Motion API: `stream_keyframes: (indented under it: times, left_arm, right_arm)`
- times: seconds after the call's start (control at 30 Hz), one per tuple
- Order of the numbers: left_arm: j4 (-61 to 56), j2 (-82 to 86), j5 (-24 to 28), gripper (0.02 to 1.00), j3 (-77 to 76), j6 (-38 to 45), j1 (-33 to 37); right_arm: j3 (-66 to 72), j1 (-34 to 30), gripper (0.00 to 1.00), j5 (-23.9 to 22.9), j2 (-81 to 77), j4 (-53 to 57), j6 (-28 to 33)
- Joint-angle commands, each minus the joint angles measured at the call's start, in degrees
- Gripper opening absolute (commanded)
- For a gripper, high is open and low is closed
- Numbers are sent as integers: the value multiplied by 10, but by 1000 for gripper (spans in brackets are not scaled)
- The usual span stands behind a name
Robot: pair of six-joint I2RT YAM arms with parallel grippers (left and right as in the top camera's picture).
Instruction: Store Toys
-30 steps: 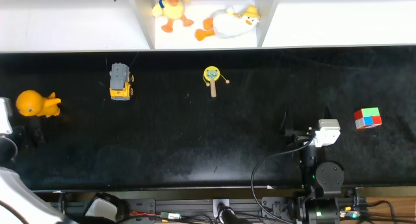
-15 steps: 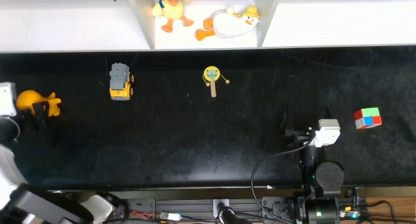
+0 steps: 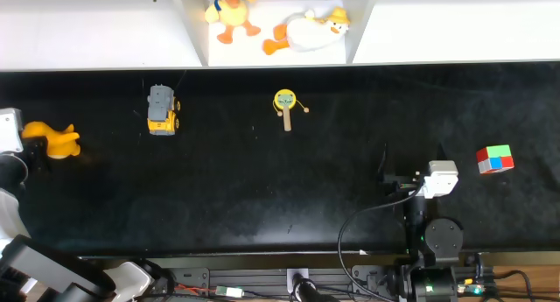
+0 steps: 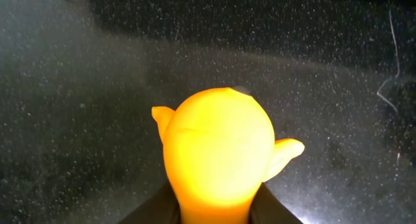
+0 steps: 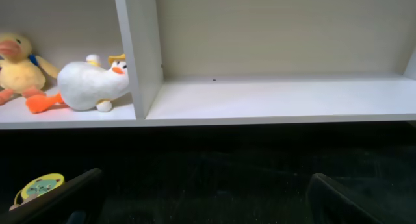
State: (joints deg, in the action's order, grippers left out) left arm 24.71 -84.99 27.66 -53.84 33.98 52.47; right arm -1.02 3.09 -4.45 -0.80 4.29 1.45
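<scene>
At the far left of the black work surface, you find the left gripper clenched on the orange toy. In the left wrist view, its dark fingers press against both sides of the toy's rounded body, with two small orange nubs sticking out to either side. You cannot tell whether the toy rests on the surface or is lifted off it.

To the right, a grey-and-yellow toy truck stands on the surface near the white shelf. The shelf's middle compartment holds a yellow plush duck and, beside it, a white plush duck lying on its side. Below that compartment, a small round rattle with a wooden handle lies on the surface.

Farther right, the right gripper sits well above the surface, released, with its fingers spread wide and nothing between them. It faces the shelf's right compartment. A multicoloured cube sits near the surface's right edge, apart from that gripper.
</scene>
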Motion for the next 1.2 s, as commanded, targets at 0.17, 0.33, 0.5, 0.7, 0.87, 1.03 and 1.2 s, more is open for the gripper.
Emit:
stream_keyframes:
  times: [0.17, 0.33, 0.5, 0.7, 0.87, 1.03, 1.2]
  left_arm:
    - [-5, 79, -30, 112, -14, -74, -61]
    - [-24, 101, -119, 106, -25, -184, -138]
    - [-21, 101, -195, 104, -67, -238, -205]
    - [-8, 101, -267, 110, -120, -325, -250]
    - [-15, 101, -296, 110, -138, -375, -256]
    - [-21, 71, -299, 108, -152, -390, -260]
    - [-8, 26, -299, 102, -194, -390, -274]
  right_arm:
    - [8, 3, 996, 4, 6, -2, -4]
    - [8, 3, 996, 4, 6, -2, -4]
    - [8, 3, 996, 4, 6, -2, -4]
    - [8, 3, 993, 4, 6, -2, -4]
    - [8, 3, 996, 4, 6, -2, -4]
    - [8, 3, 996, 4, 6, -2, -4]
    - [8, 3, 996, 4, 6, -2, -4]
